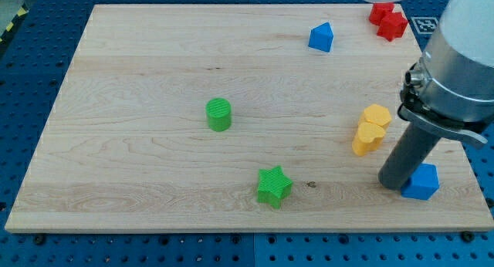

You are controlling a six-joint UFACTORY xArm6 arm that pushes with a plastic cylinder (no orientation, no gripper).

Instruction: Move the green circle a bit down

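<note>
The green circle [219, 114] stands on the wooden board [139, 82], left of the middle. My tip [392, 182] rests on the board at the view's lower right, far to the right of the green circle. It is just left of a blue block [422, 182] and touches or nearly touches it. The rod rises from there to the arm's grey body at the right edge.
A green star [274, 186] lies below and right of the green circle. Two yellow blocks [371, 128] sit together just above and left of my tip. A blue block [321, 37] and two red blocks [387, 21] lie at the top right.
</note>
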